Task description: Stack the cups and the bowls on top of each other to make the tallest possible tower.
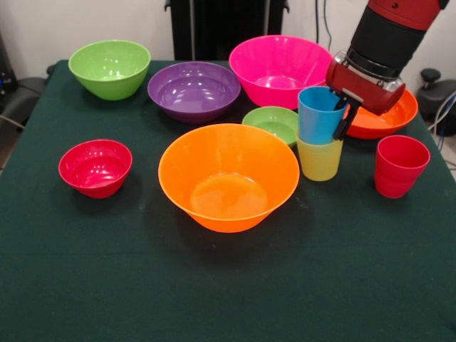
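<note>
The tower (318, 134) is barely begun: the blue cup (318, 114) is held at the mouth of the yellow-green cup (318, 159), at about three o'clock from the big orange bowl (228, 177). The gripper (345, 114) hangs at the blue cup's rim, one dark finger (343, 121) outside its wall; it clamps the rim. The red cup (400, 165) stands alone further toward three o'clock. Every bowl lies single on the dark green cloth (228, 292): pink bowl (279, 70), purple bowl (194, 90), lime green bowl (109, 68), small green bowl (271, 123), small red bowl (95, 167), red-orange bowl (388, 117). All look glossy, smooth, round plastic; the cups seem translucent and tapered.
</note>
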`<state>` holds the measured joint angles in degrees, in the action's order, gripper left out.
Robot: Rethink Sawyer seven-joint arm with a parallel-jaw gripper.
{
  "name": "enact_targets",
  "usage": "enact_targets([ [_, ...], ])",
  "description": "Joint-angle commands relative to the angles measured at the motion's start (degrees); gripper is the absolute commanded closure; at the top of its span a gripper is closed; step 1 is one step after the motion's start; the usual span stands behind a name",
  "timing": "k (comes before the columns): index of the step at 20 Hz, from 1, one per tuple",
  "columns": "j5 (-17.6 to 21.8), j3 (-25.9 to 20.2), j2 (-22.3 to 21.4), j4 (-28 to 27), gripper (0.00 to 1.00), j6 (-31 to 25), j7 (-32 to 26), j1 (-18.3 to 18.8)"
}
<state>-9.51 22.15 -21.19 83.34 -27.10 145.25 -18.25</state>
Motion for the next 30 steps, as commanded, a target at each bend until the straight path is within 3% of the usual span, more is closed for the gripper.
enact_targets([
  [1,-2.1,-2.5,2.7,1.1,1.0,1.4,10.0,0.1],
  [9,-2.8,-2.1,2.8,0.3,1.0,0.6,9.7,-0.8],
  [10,-2.8,-2.0,2.9,0.2,0.0,0.6,9.5,-0.9],
  [30,-2.7,-3.9,0.8,1.4,0.0,4.7,7.9,1.0],
])
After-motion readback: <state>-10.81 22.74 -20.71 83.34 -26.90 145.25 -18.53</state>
